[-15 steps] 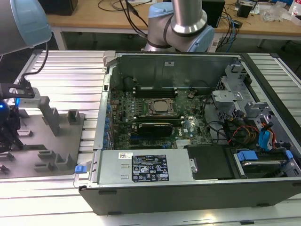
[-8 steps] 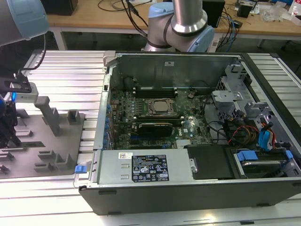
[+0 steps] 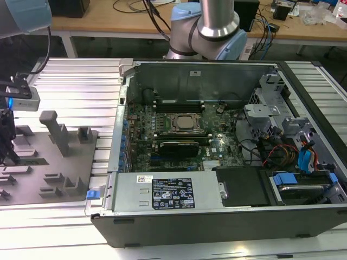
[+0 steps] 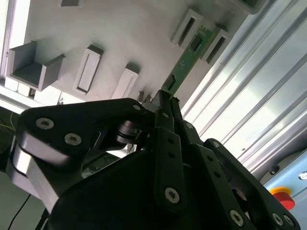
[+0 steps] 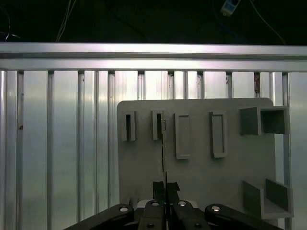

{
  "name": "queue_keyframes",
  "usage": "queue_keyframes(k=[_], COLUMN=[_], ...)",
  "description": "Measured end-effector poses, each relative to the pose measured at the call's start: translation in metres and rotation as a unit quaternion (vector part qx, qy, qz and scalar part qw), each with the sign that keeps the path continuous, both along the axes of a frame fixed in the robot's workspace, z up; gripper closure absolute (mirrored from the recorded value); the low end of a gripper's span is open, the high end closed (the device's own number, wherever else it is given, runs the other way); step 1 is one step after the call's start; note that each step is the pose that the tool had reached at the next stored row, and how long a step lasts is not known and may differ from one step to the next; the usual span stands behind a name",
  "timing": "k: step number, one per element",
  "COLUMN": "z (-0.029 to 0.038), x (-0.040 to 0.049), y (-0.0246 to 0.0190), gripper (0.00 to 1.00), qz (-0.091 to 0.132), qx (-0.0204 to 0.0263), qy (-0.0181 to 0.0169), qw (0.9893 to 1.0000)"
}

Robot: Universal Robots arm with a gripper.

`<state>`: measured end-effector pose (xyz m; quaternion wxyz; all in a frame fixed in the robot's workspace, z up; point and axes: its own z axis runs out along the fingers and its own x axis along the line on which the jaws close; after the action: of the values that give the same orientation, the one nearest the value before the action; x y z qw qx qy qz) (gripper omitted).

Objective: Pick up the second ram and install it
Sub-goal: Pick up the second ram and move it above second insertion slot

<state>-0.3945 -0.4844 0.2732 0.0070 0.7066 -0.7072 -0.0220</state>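
Surface: ribbed aluminium counter (image 3: 76, 81), bright under glare. Beyond its far edge is a wooden counter (image 3: 108, 21) with trailing cables. The arm base (image 3: 206, 27) rises at far centre.

Left of the exterior view: grey tray (image 3: 32, 189) lying flat on the ribs, carrying moulded blocks (image 3: 54, 130) of several heights. The gripper (image 4: 165, 98) hangs over the tray's left part. In that view it is cut by the frame edge, so its tip is hard to make out.

In both wrist views the fingers (image 4: 160, 143) are pressed together, pinching the second ram (image 4: 189, 57) by one end. It shows green with dark chips in the second wrist view. In the first wrist view it is a thin edge-on strip. Its free end points at the tray, between two raised slot blocks (image 4: 184, 26). I cannot tell whether it touches the tray.

Centre to right: open computer case (image 3: 217, 222) resting on the counter. Inside are the motherboard (image 3: 162, 135) and a labelled power supply (image 3: 162, 192) along the near wall. A tangle of wires (image 3: 282, 149) fills the right side. The long black memory sockets (image 3: 179, 103) sit toward the far wall, but what they hold is too small to judge.
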Motion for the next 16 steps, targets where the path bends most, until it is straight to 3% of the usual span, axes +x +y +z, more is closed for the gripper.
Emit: queue_keyframes(k=[16], z=[0.0243], x=[0.0], y=[0.0], gripper=[0.87], qz=[0.0], qx=[0.0], qy=[0.0], qw=[1.0])
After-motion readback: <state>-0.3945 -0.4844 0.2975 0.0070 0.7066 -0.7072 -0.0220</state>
